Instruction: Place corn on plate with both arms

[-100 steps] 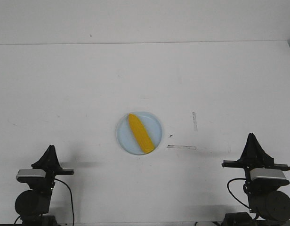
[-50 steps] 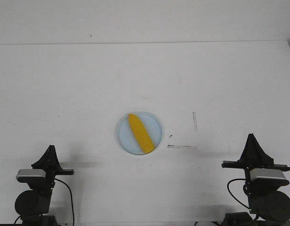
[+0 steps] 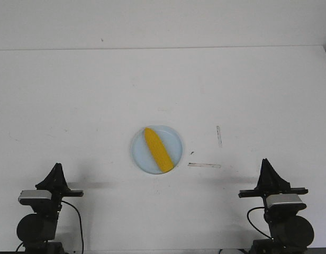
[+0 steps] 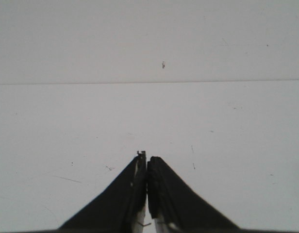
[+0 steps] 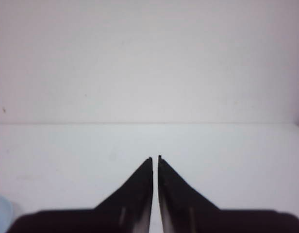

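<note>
Left claw [image 3: 57, 168], right claw [image 3: 266, 162] closed, empty; white table [image 3: 73, 106].

The white table [image 3: 73, 106] carries the pale-blue plate [image 3: 139, 153] near its middle; two thin marks [image 3: 204, 165] lie just beside it.

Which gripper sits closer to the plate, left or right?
The left gripper: it sits somewhat nearer the plate than the right gripper. Both are shut, empty; the corn lies on the plate.

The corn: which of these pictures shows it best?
The front view: the whole corn lies on the plate, nothing covering it. The left wrist view shows bare table only; the right wrist view catches just a sliver of the plate, no corn.
</note>
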`<state>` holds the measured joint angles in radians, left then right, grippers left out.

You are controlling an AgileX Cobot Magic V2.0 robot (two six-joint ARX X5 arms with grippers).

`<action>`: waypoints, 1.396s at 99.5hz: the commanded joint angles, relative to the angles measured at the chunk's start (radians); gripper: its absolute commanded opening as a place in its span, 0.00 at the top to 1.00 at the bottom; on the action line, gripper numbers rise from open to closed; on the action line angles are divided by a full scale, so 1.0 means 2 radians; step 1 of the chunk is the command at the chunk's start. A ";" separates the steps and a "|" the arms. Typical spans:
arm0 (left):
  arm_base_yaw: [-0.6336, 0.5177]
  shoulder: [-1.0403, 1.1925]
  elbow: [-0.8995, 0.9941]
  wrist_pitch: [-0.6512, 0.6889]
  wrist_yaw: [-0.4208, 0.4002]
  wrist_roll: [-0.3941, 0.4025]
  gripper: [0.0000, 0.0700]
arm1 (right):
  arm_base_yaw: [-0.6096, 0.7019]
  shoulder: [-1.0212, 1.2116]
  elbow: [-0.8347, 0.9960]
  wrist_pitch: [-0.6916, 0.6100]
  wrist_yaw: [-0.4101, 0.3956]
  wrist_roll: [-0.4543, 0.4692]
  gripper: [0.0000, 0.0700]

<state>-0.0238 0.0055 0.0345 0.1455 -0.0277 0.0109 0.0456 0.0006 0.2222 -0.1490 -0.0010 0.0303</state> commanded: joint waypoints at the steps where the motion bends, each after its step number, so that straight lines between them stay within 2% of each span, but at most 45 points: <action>1: 0.000 -0.001 -0.011 0.006 -0.001 0.000 1.00 | 0.001 0.000 -0.010 0.004 -0.002 -0.003 0.98; 33: 0.000 -0.001 -0.011 0.006 -0.001 0.000 1.00 | 0.004 0.000 -0.104 0.117 -0.001 -0.003 0.98; 42: 0.000 -0.001 -0.011 0.006 -0.001 0.000 1.00 | 0.005 0.000 -0.105 0.103 0.000 -0.001 0.98; 139: 0.000 -0.001 -0.011 0.006 -0.001 0.000 1.00 | 0.015 0.000 -0.105 0.112 0.006 -0.003 0.98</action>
<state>-0.0238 0.0055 0.0345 0.1459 -0.0277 0.0109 0.0727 0.0013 0.0139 0.0639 0.0082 0.0299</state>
